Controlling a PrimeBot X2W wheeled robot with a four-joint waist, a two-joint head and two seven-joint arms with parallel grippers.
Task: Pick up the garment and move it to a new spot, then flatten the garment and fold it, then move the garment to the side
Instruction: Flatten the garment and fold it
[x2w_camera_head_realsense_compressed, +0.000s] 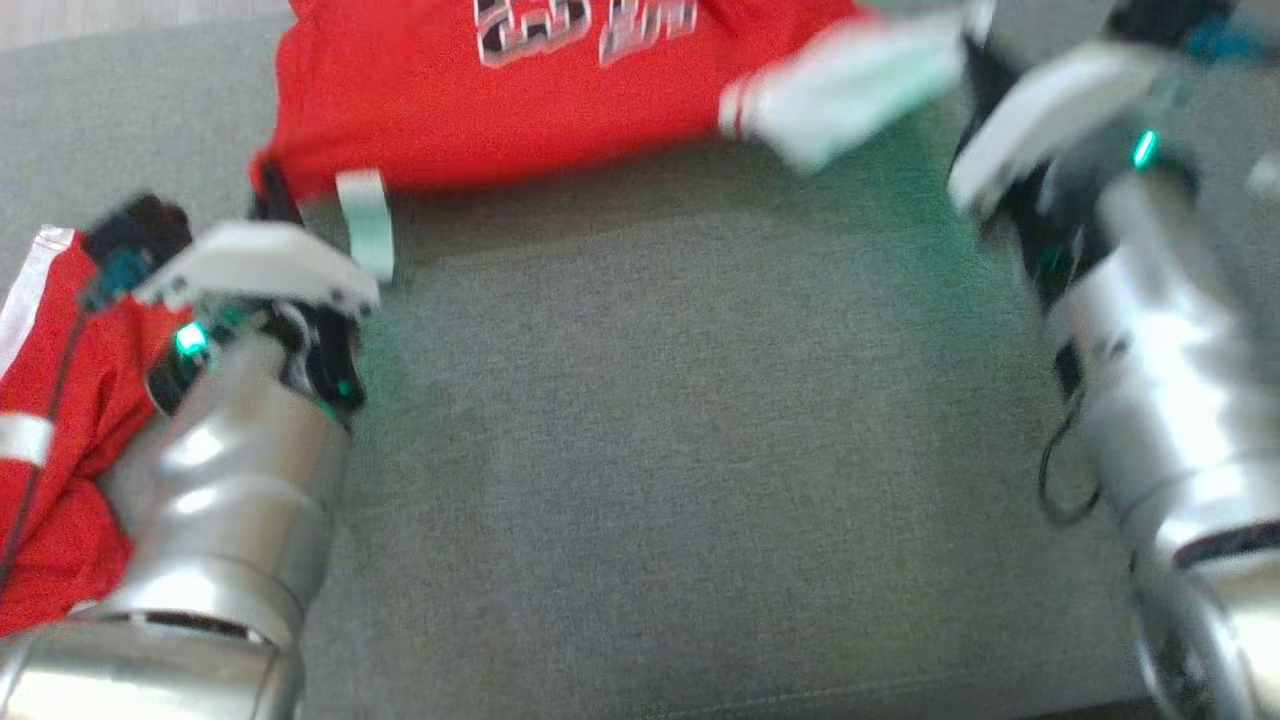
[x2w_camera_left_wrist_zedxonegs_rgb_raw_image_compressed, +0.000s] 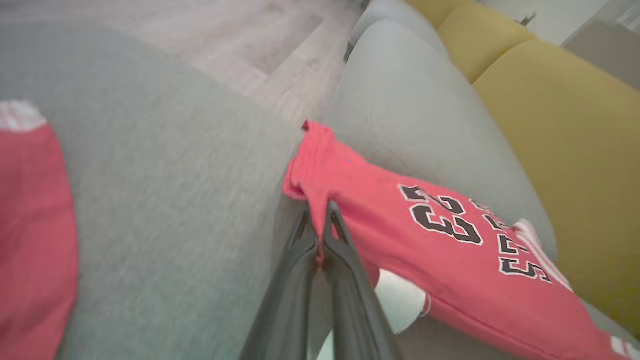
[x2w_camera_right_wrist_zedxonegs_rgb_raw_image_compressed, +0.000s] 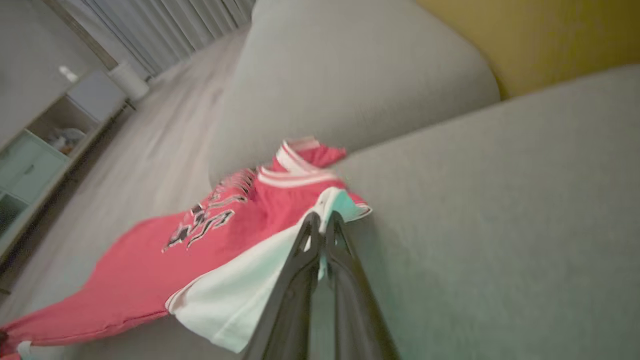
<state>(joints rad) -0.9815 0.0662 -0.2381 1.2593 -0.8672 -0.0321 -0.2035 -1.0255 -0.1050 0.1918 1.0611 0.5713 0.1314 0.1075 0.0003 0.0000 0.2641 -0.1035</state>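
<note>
Here, the red garment was stretched across the far side of the grey seat cushion, its long axis running left to right between the arms. The left gripper pinched its red corner and the right gripper pinched its white sleeve. Another red, white-striped cloth lay under the left forearm. A yellow cushion sat beyond the garment.

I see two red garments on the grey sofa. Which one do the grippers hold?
The red jersey with black lettering: left gripper and right gripper both pinch its edges. The other red garment, white-striped, lies loose by the left arm.
</note>
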